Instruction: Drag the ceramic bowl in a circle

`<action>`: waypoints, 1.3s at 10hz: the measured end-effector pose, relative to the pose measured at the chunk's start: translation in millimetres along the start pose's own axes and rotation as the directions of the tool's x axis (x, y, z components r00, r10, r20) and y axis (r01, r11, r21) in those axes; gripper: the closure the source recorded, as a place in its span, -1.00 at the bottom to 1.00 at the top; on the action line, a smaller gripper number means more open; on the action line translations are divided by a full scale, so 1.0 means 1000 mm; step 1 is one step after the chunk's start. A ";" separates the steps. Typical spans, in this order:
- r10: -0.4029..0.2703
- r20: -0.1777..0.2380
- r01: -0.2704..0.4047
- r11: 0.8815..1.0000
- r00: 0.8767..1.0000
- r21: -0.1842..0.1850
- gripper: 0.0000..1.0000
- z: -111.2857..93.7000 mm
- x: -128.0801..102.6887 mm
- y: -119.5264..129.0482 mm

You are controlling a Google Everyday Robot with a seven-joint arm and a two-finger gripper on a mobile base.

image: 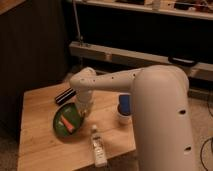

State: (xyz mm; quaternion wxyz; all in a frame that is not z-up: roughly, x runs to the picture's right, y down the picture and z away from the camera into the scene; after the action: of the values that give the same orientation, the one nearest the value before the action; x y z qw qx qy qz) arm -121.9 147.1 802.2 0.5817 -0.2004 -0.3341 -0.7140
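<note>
1. The big white arm (160, 115) is reaching in from the right and bending down over the wooden table (40, 145).
2. The gripper (83, 107) is sitting right at the far-right rim of the ceramic bowl (61, 114), pointing downward. Its fingers are pinching together on that rim.
3. The bowl is lying around the middle of the tabletop, and an orange carrot piece (68, 123) is resting inside it.
4. A small dark object (65, 95) is lying just behind the bowl, near the table's back edge.
5. A white cup with a blue top (124, 109) is standing to the right of the gripper, partly tucked against the arm.
6. A bottle (98, 148) is lying on its side near the front edge, just beside the bowl's front-right.
</note>
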 end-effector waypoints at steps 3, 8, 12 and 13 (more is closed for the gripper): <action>-0.047 0.042 0.047 0.999 0.998 0.009 1.00 0.006 -0.067 -0.038; -0.111 0.090 0.108 0.994 0.990 0.031 1.00 0.006 -0.130 -0.069; -0.178 0.082 0.173 0.982 0.981 0.070 1.00 0.014 -0.094 -0.114; -0.191 0.077 0.185 0.980 0.979 0.076 1.00 0.018 -0.080 -0.125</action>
State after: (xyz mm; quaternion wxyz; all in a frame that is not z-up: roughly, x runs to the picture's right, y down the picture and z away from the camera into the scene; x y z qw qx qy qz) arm -225.0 227.9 730.6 0.5036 -0.1777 -0.4000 -0.7449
